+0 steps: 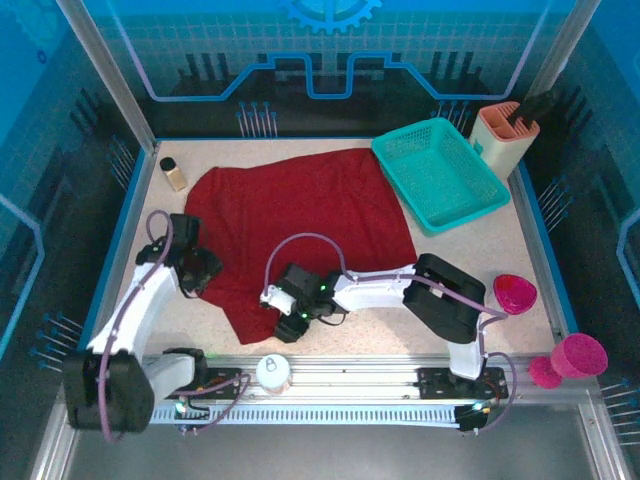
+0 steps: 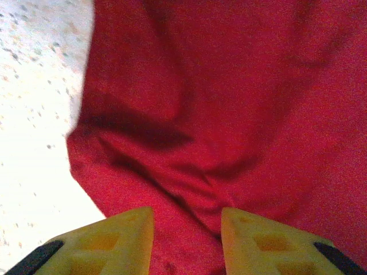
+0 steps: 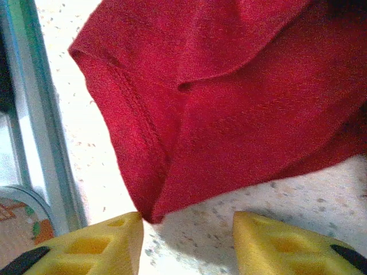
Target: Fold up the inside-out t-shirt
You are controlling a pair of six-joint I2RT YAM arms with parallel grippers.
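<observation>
At the near edge, the right gripper (image 3: 186, 216) stands part open over the bare speckled table (image 3: 287, 195) and holds nothing. A doubled corner of the inside-out t-shirt (image 3: 229, 103) lies just beside one of its yellow fingertips (image 3: 123, 235). To the left and slightly farther, the left gripper (image 2: 186, 213) is likewise part open and empty, its jaws straddling wrinkled cloth at the shirt's left edge.

The shirt is spread across the middle of the table, and its far right corner seems to touch the teal mesh basket (image 1: 440, 172).

Likely trouble: the right jaws closing on table instead of hem, since the corner sits off to one side. The left jaws may also pinch only the top layer, so the fold drags crooked.

The cloth is soft, matte knit with a raised stitched hem — limp, prone to bunching. The fingers are hard moulded plastic with diamond recesses.
</observation>
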